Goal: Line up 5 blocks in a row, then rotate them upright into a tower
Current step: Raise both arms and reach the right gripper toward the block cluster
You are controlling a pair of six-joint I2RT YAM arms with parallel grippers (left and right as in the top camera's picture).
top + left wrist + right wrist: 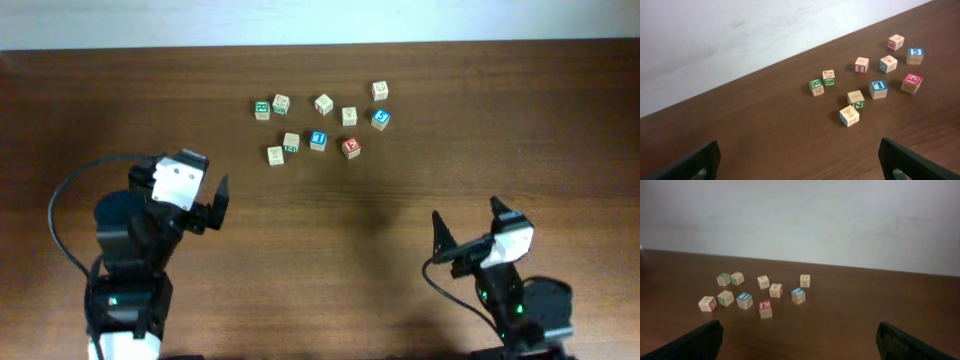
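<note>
Both arms sit low in frame with nothing held: left gripper point(799, 150) has its jaws spread wide and empty, right gripper point(799, 326) same. All cubes are in one loose cluster at upper centre of the overhead view on the dark brown wooden worktop point(320, 260), well apart from both arms. Targets as I read them: blue-faced pale wooden letter cube point(318, 140) mid-cluster, second blue-faced cube point(380, 119) at the right edge, red-faced cube point(350, 147) lower right, and green-marked cube point(291, 142) with plain tan cube point(275, 155) at lower left, those two just beside each other. No rotation looks started. Risks: wide jaws coming down on the tan/green-marked pair will likely shove the neighbour, because the gap is tight. Solid green-faced cube point(262, 109) and faint-red-marked pale cube point(323, 104) are lookalikes close by, so a wrong pick is easy. Both arms heading into the same small cluster could clash. Small cubes may tip or skid instead of turning in place, and it would be easy to lose count of the ones done.
</note>
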